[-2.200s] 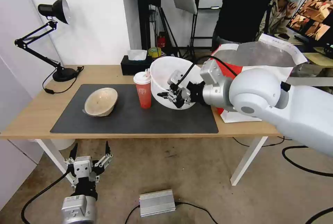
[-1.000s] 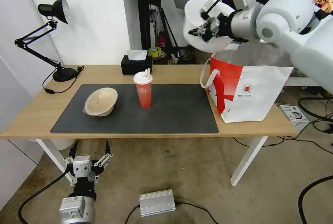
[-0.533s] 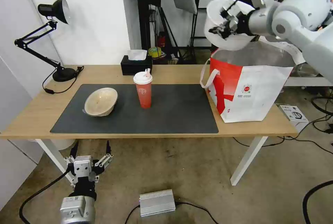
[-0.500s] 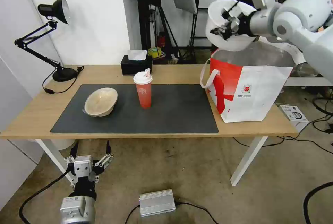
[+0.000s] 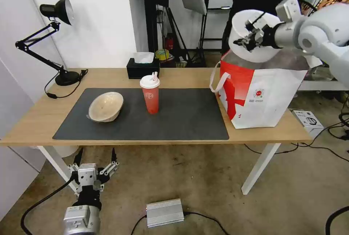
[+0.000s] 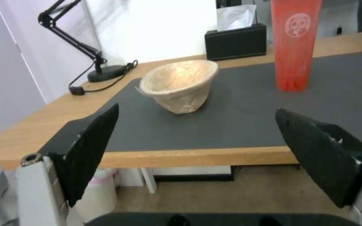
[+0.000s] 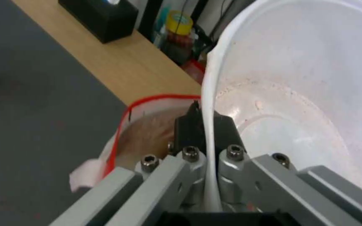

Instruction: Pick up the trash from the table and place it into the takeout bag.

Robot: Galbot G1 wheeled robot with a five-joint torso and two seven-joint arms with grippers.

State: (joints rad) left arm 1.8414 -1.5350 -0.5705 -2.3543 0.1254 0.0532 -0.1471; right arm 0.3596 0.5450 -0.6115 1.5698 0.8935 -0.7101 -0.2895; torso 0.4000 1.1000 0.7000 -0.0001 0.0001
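1 white bowl [image 5: 251, 42], 1 red cup [image 5: 150, 94], 1 beige bowl [image 5: 105, 106]

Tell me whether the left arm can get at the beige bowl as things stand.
Probably yes. The left claw hangs open in front of the table edge, facing the beige bowl across bare mat. Nothing stands between them; it would only need to move forward over the edge.

Between the clamped fingers of the right gripper [image 7: 206, 125] is the white bowl's [image 7: 298, 94] rim, and much of the bowl's inside shows; its far side is cut off. Beyond the left gripper's [image 6: 198, 150] spread fingers, the red cup's [image 6: 294, 47] top is cropped.
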